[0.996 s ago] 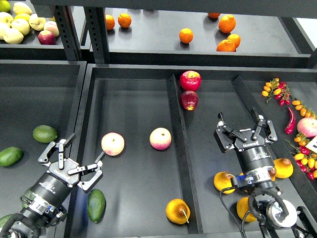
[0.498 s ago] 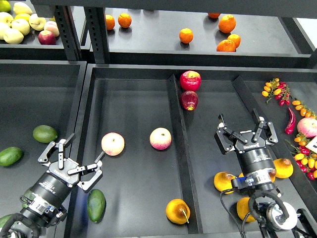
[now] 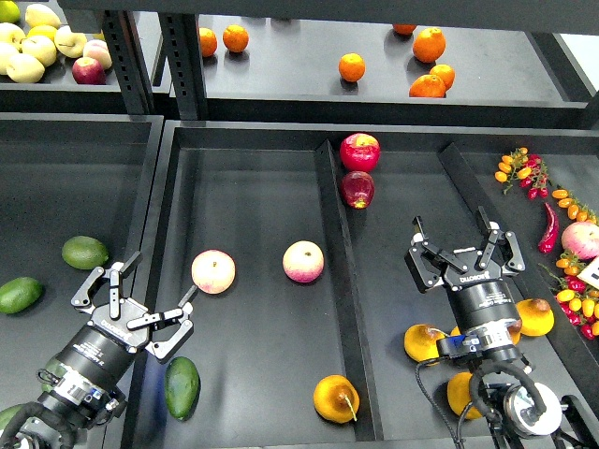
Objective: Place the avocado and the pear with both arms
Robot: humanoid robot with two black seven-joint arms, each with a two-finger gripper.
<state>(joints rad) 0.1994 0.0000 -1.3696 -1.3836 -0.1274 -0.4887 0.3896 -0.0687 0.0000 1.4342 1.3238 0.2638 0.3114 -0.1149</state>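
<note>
The dark green avocado [image 3: 182, 387] lies in the middle bin near its front left corner. The golden pear [image 3: 335, 398] with a brown stem lies in the same bin at the front right, against the divider. My left gripper [image 3: 132, 297] is open and empty, just above and left of the avocado. My right gripper [image 3: 462, 251] is open and empty in the right bin, well right of the pear.
Two pink-and-cream apples [image 3: 213, 271] [image 3: 303, 261] lie mid-bin. Two red apples [image 3: 359, 152] sit by the divider [image 3: 339, 281]. Yellow-orange fruits [image 3: 423, 342] lie around my right arm. Lighter avocados [image 3: 85, 252] [image 3: 19, 295] lie in the left bin. Oranges [image 3: 352, 67] on the shelf; peppers [image 3: 547, 229] at right.
My right gripper has drifted slightly toward the front. The left arm and the fruit have not moved.
</note>
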